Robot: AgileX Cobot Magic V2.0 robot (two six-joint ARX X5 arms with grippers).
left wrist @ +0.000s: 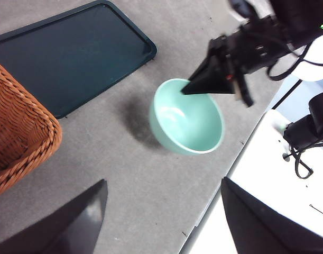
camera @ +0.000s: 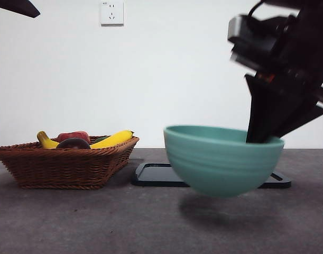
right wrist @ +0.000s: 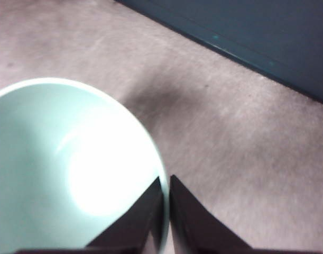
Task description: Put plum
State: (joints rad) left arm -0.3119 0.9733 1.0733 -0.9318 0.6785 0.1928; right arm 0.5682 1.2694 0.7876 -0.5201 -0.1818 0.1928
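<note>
The plum (camera: 73,143) is a small dark maroon fruit lying in the wicker basket (camera: 61,164) at the left, beside a banana (camera: 111,139). My right gripper (camera: 259,135) is shut on the far rim of a teal bowl (camera: 222,159) and holds it tilted just above the table, with a shadow beneath it. The right wrist view shows the jaws pinching the rim of the bowl (right wrist: 55,169), which has nothing in it. From the left wrist view, my left gripper (left wrist: 164,182) is open, high over the table, looking down on the bowl (left wrist: 187,116) and the right gripper (left wrist: 203,84).
A dark flat tray (camera: 156,177) lies behind the bowl, also seen as the tray (left wrist: 71,53) next to the basket (left wrist: 18,132). A brighter red fruit (camera: 74,136) and a second banana (camera: 45,141) share the basket. The table's edge (left wrist: 219,190) runs near the bowl.
</note>
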